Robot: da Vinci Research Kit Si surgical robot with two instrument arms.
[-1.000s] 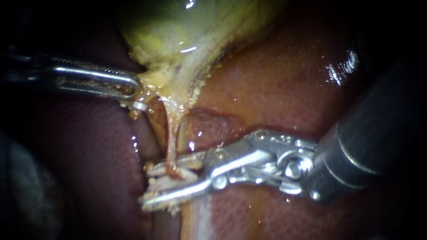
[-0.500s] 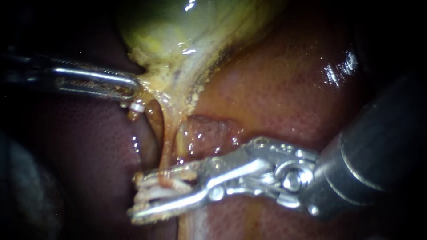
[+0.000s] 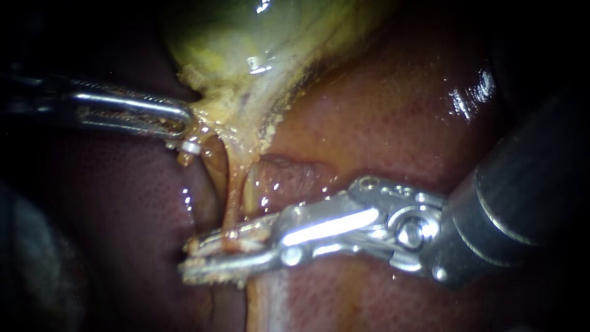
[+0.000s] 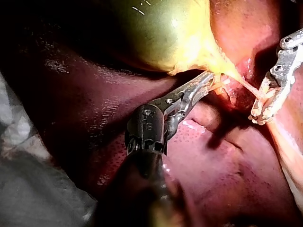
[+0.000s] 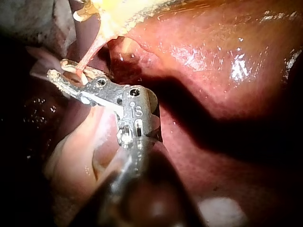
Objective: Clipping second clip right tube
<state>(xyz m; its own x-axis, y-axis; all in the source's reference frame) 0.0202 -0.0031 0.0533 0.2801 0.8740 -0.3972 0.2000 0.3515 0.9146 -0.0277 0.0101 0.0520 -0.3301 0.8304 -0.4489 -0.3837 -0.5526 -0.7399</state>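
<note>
Upper left, the left instrument (image 3: 179, 120) clamps its jaws on the gallbladder (image 3: 246, 43), stretching the tube (image 3: 232, 197) taut. Lower centre-left, the right instrument (image 3: 187, 259) pinches it between nearly closed jaws for clipping.

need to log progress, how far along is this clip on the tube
Done: a white clip sits by the left instrument, which grips tissue below the gallbladder. In hand: the right instrument is clamped across the tube from both sides. Left: releasing and backing off; no freed clip shows there yet.
</note>
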